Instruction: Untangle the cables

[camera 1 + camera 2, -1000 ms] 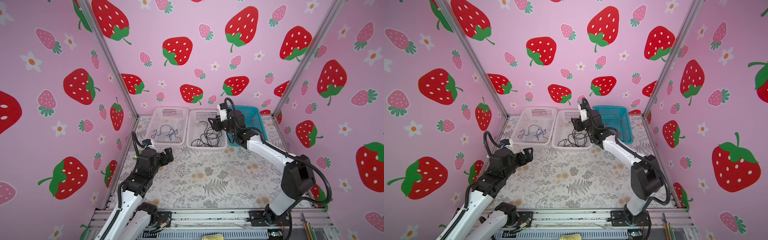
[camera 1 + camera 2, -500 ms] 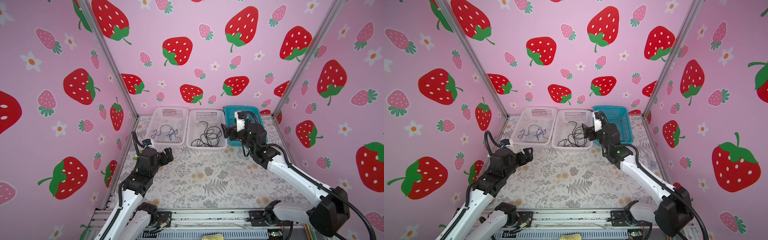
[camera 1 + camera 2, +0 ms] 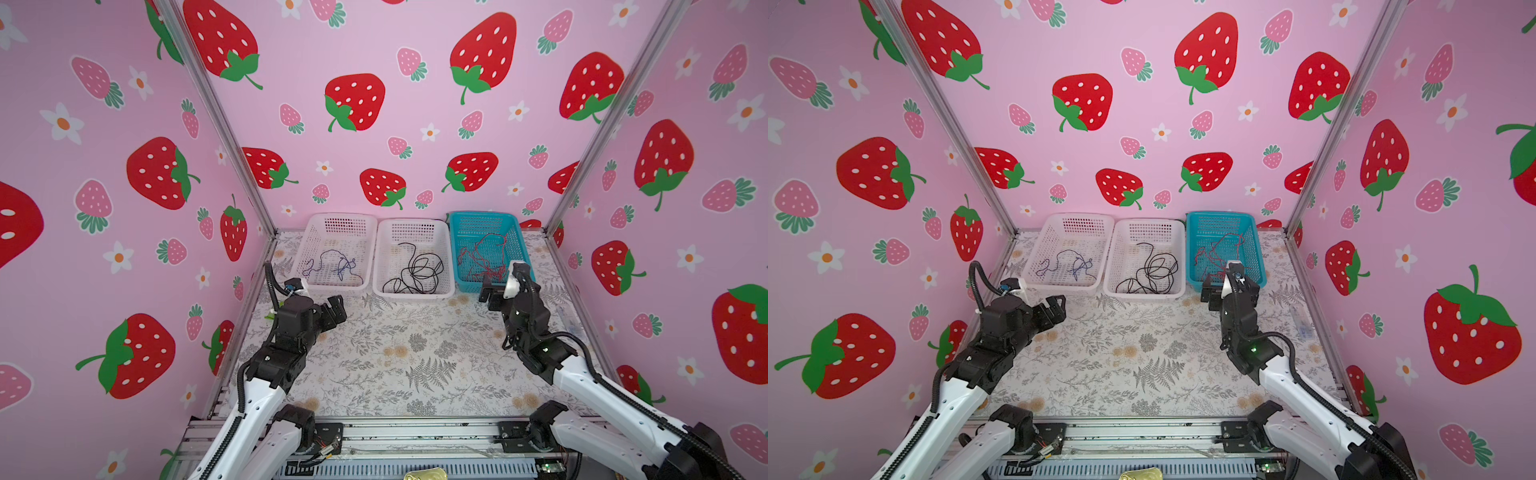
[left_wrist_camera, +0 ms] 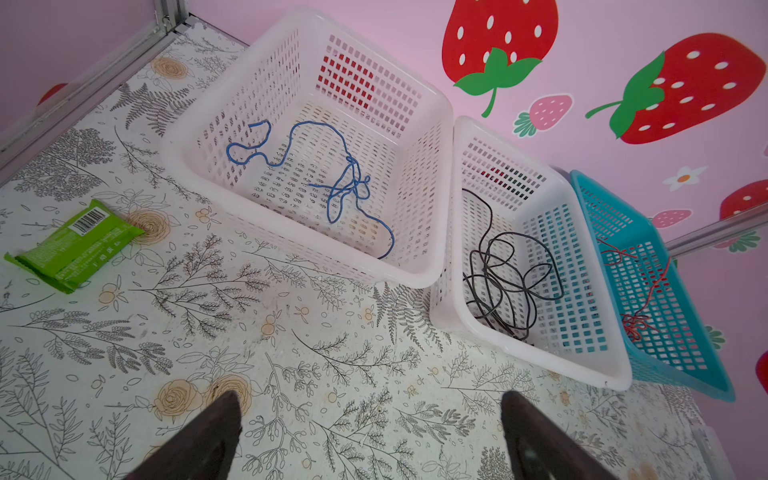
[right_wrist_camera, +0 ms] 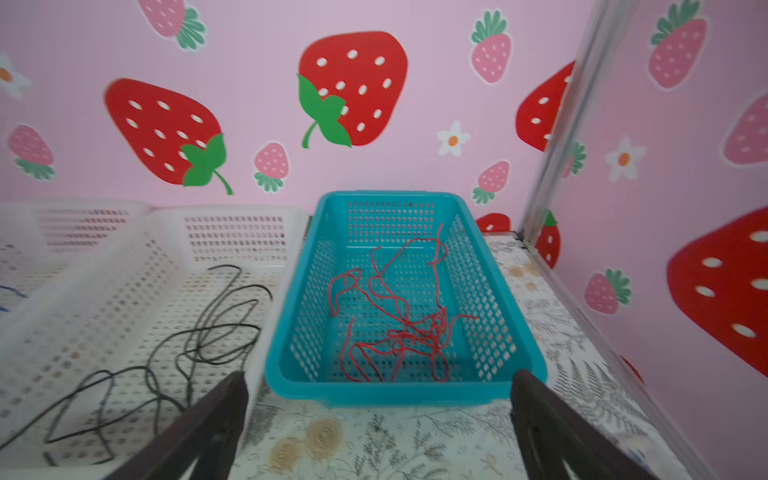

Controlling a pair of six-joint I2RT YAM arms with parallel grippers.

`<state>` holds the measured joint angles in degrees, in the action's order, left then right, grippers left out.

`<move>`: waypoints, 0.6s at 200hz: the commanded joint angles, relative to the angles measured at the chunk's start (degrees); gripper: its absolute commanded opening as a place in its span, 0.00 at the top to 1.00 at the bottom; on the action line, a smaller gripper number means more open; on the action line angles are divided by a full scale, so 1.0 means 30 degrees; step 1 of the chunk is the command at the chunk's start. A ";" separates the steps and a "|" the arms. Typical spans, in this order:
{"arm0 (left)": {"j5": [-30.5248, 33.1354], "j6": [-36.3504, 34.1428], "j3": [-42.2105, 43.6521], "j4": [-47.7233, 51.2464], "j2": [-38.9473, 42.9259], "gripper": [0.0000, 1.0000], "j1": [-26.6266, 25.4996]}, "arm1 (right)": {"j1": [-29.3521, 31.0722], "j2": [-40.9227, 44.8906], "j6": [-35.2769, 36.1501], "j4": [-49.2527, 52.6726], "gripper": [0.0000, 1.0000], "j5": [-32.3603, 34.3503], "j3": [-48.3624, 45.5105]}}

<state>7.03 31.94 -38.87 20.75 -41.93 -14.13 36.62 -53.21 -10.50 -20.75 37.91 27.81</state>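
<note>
While you view the floral table (image 3: 395, 353) from its near edge, note the left gripper (image 3: 334, 309) and the right gripper (image 3: 490, 291), both spread wide and holding nothing. Along the far side, the blue cable (image 4: 351, 166) lies in the left white basket (image 3: 328, 286), the black cable (image 3: 415, 270) is coiled in the middle white basket (image 3: 415, 294), and the red cable (image 5: 415, 336) is bunched in the teal basket (image 5: 386, 392) at right.

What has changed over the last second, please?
The right gripper drew back from over the middle white basket, where the black cable lies loose, to the front of the teal basket, jaws open and empty. The left gripper, blue cable and red cable stayed put.
</note>
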 commanded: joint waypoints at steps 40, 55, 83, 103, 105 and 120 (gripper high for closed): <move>0.0175 0.0323 0.0272 -0.0239 0.0234 0.01 0.0081 | -0.2148 -0.1148 0.1031 -0.5305 0.01 0.3472 -0.3191; 0.0206 0.0329 0.0289 -0.0212 0.0292 0.01 0.0081 | -0.3048 -0.1802 0.0865 -0.6567 0.01 0.3277 -0.3785; 0.0236 0.0302 0.0359 -0.0182 0.0493 0.01 0.0092 | -0.4219 -0.2561 0.1162 -0.8881 0.01 0.2233 -0.4946; 0.0164 0.0288 0.0360 -0.0209 0.0450 0.01 0.0081 | -0.5003 -0.3552 0.1793 -1.0262 0.01 0.1821 -0.5189; 0.0152 0.0304 0.0360 -0.0238 0.0444 0.01 0.0089 | -0.5074 -0.3647 0.1799 -1.0348 0.01 0.1795 -0.5196; 0.0062 0.0331 0.0382 -0.0273 0.0418 0.01 0.0081 | -0.5617 -0.4649 0.2269 -1.1398 0.01 0.1161 -0.5306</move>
<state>7.01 32.01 -38.70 20.78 -40.95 -14.13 21.89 -64.01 -6.35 -45.76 43.83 12.53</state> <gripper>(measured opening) 0.989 0.993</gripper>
